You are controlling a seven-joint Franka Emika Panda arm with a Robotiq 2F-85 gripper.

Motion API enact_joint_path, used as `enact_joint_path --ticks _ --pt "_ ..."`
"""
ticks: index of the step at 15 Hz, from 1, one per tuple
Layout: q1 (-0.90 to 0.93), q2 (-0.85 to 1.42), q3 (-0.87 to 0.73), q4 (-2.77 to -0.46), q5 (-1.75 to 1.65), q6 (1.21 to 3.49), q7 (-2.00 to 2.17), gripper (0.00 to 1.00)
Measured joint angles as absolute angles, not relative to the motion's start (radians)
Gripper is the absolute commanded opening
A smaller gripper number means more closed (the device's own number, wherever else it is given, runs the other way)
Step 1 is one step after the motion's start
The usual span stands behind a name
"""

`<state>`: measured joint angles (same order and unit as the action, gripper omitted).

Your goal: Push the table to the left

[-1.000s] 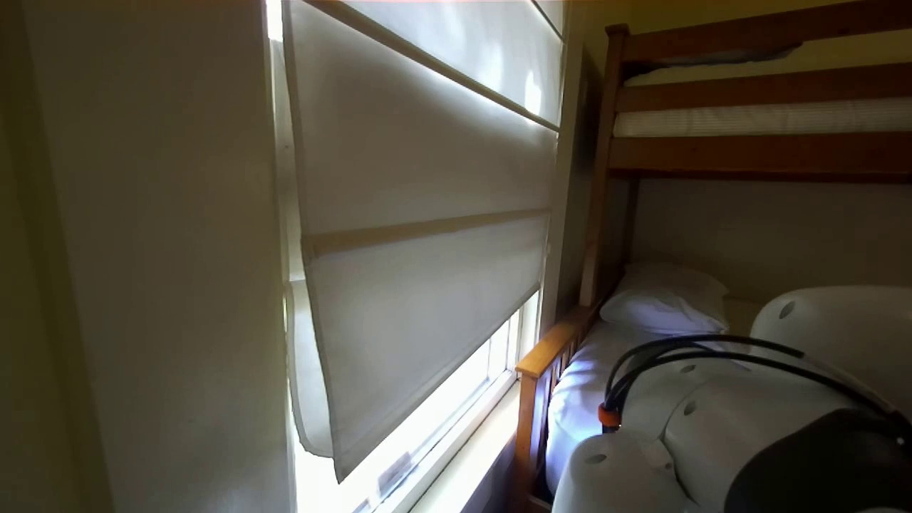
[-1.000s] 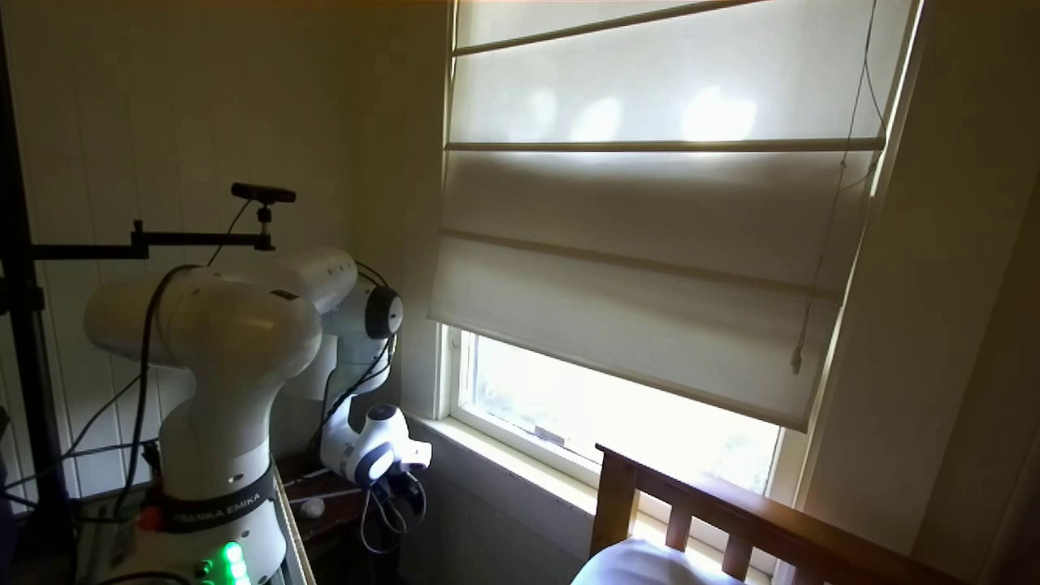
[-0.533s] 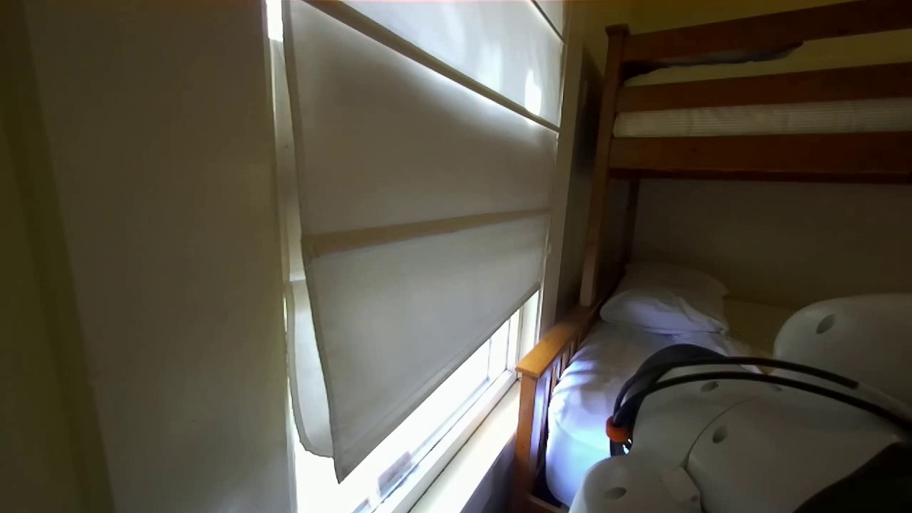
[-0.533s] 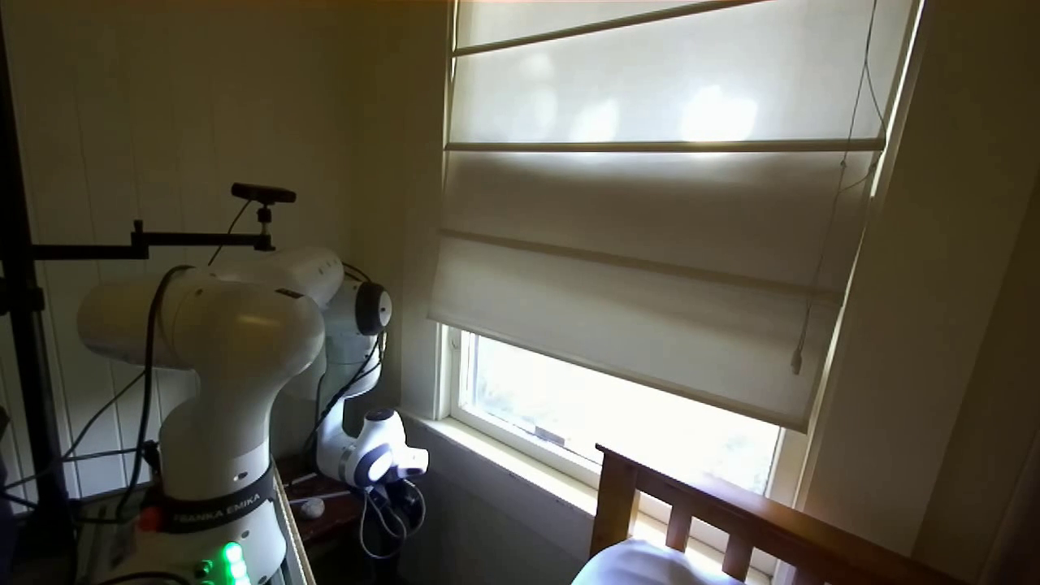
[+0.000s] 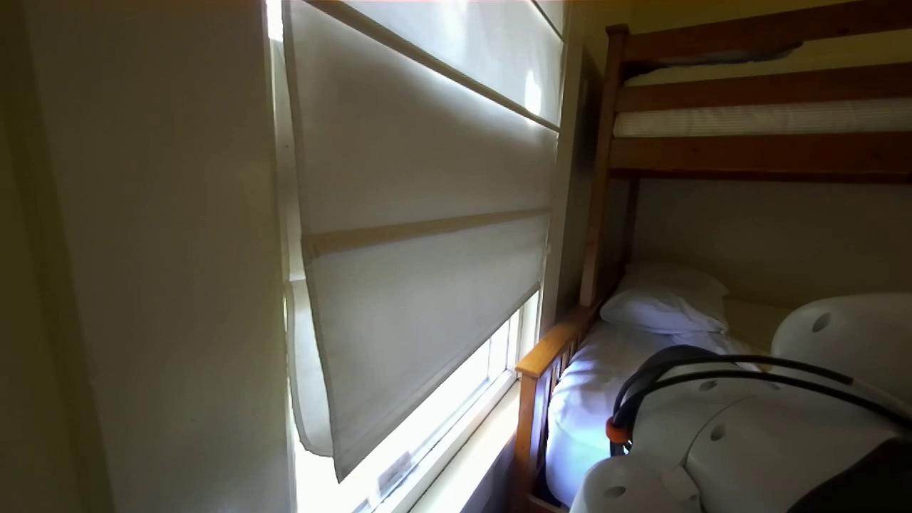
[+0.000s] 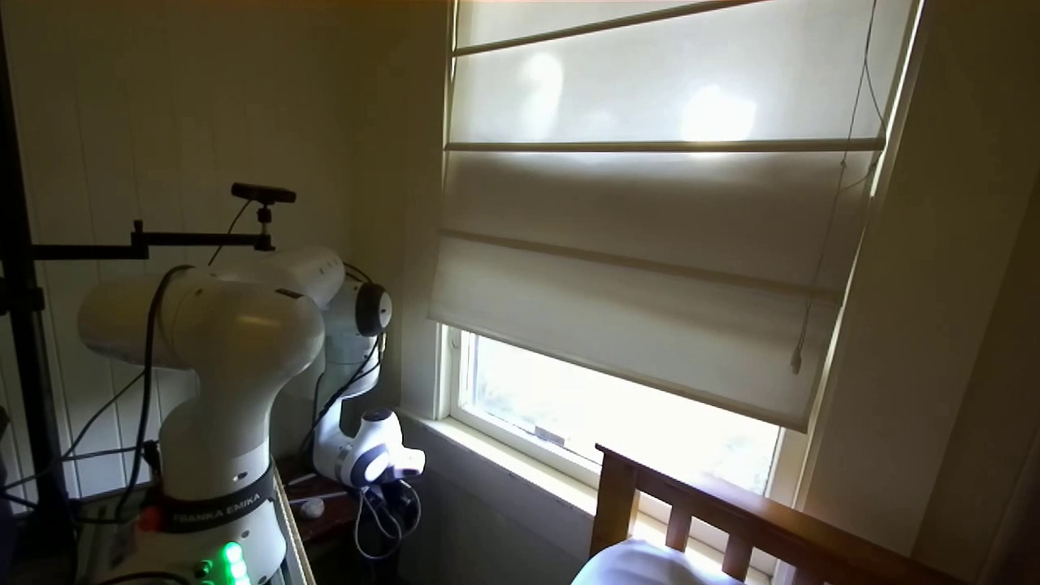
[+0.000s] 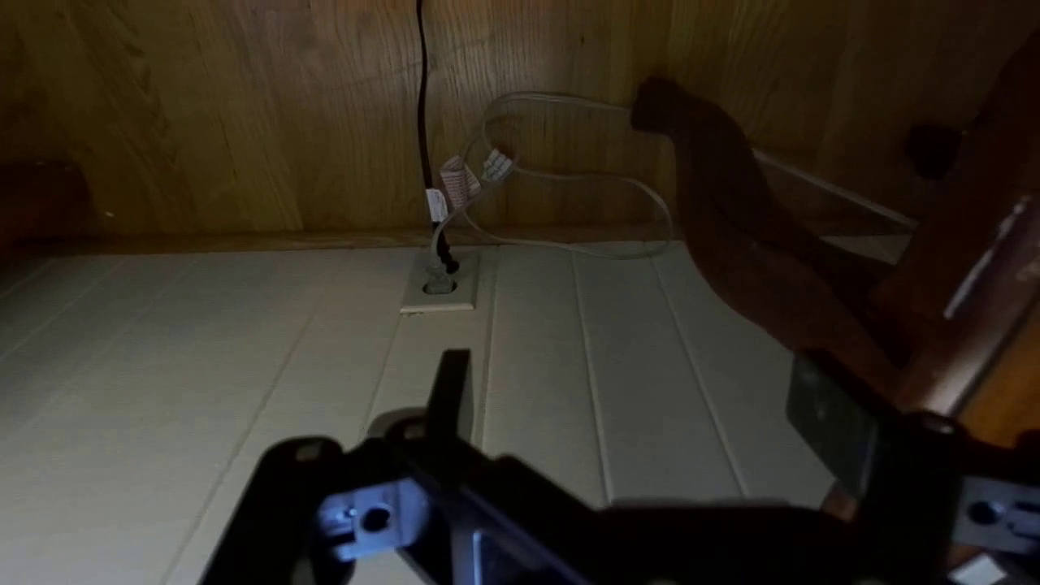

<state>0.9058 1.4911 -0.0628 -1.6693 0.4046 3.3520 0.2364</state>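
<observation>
Wall outlet (image 7: 439,301): black cord (image 7: 422,106) and pale cord (image 7: 536,95) plugged in; the pale loop could snag during a shove.
Robotiq gripper (image 7: 638,390): fingers spread, grasping nothing; whether one touches wood, I cannot tell.
Curved wooden leg (image 7: 731,219): probably stiff, sturdy.
Table (image 7: 975,325): right side of the wrist view, red-brown; likely rigid, heavyish, slick if varnished. Press a fingertip squarely against its side edge; don't clamp.

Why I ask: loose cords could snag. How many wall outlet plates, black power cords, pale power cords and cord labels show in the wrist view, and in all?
Wall outlet plate: 1
Black power cord: 1
Pale power cord: 1
Cord labels: 3
Total: 6
</observation>
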Motion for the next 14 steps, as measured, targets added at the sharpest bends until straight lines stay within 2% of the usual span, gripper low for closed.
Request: enact_joint_path --ticks 14 --pt "0.899 1.491 -0.009 -1.668 0.389 3.329 0.237 1.0"
